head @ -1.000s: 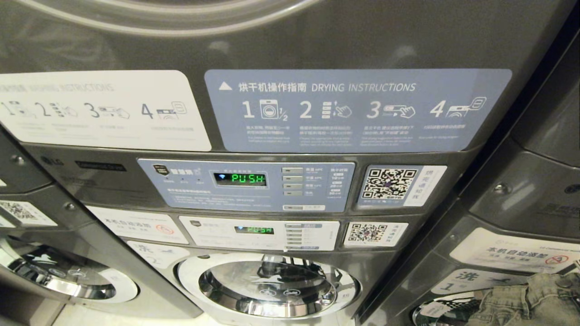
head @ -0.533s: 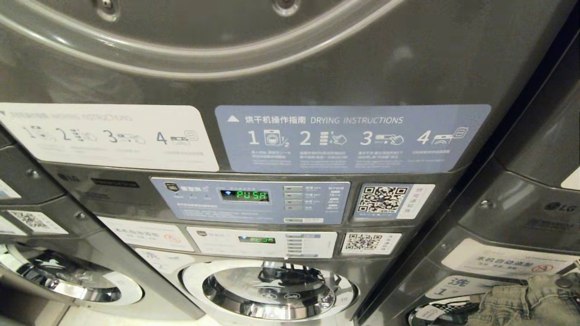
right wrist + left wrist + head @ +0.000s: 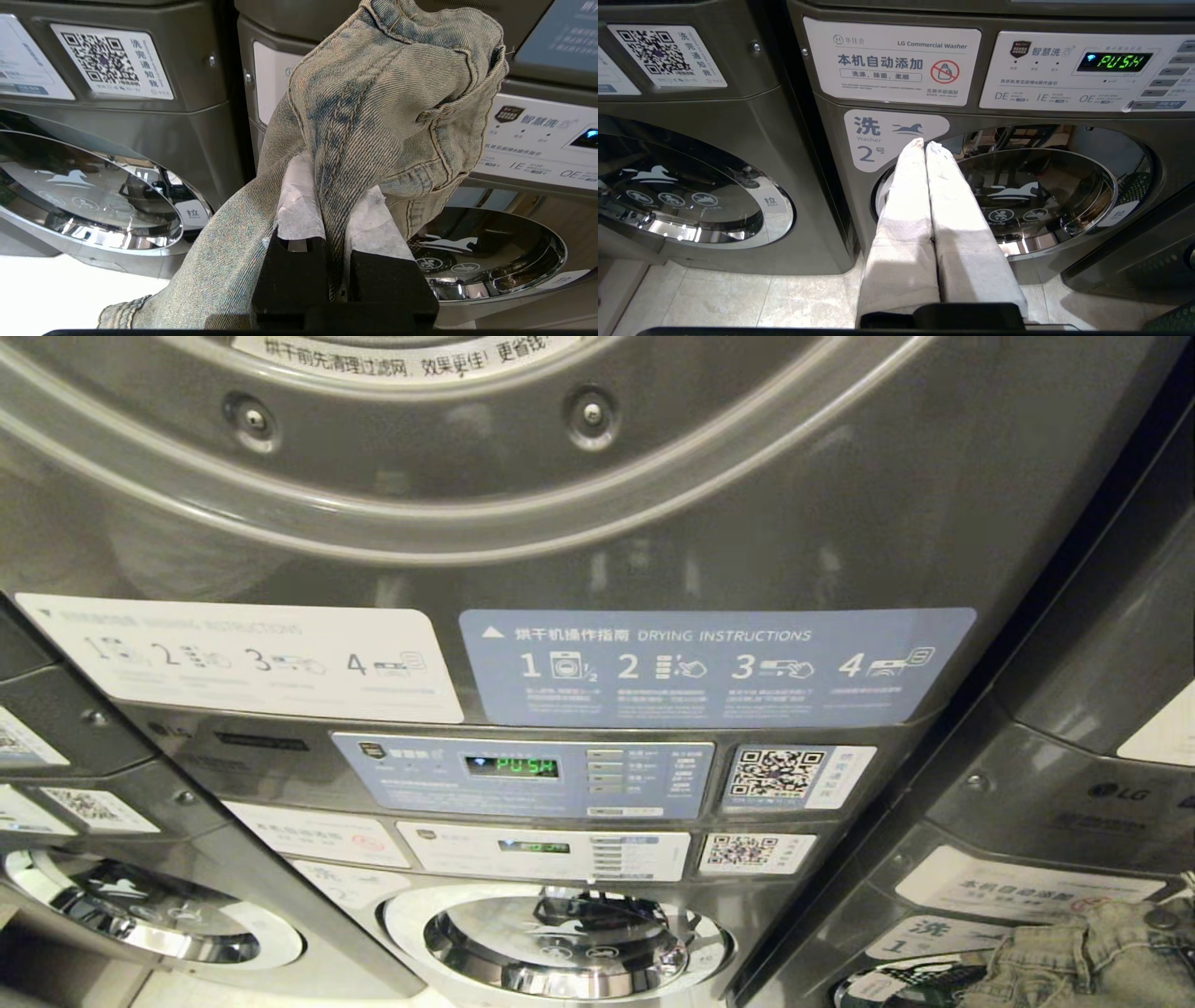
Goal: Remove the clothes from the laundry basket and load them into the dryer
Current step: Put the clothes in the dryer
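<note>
The right gripper (image 3: 334,205) is clenched on a bunched pair of faded jeans (image 3: 373,93), the denim pinched between its padded fingers (image 3: 299,205) and spilling over and below them. The left gripper (image 3: 927,149) hangs empty, fingers pressed together, before the washer door (image 3: 1017,200). The dryer opening (image 3: 420,476) sits higher; I judge the lift should go high enough for the trailing leg to clear its rim, though the drum itself isn't visible.
</note>
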{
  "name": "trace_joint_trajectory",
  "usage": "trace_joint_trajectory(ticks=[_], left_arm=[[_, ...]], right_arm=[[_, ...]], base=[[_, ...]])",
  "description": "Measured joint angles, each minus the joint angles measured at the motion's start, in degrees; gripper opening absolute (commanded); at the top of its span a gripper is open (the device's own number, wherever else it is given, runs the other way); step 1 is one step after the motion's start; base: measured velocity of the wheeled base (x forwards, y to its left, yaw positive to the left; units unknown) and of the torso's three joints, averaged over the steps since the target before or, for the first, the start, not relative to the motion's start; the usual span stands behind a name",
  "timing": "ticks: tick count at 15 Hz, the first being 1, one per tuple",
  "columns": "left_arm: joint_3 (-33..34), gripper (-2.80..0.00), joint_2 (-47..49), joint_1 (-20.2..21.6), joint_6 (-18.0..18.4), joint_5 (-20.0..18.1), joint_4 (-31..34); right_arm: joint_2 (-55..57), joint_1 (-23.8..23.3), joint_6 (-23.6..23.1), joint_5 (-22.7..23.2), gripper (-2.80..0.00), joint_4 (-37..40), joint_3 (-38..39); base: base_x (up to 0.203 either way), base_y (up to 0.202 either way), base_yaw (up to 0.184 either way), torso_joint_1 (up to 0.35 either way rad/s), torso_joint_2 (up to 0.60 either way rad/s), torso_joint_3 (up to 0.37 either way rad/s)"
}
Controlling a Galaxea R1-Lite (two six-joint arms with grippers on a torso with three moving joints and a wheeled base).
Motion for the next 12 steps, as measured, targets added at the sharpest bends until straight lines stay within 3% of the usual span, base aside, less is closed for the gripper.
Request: trace_joint_trajectory(ticks=[12], left_arm=[[0.02, -2.8, 0.0, 0.0, 0.0, 0.0, 0.01]], right_arm=[[0.0, 0.0, 0.18, -0.07, -2.8, 0.0, 0.0]], base=[[0.0, 0.0, 0.0, 0.096, -0.19, -0.094]])
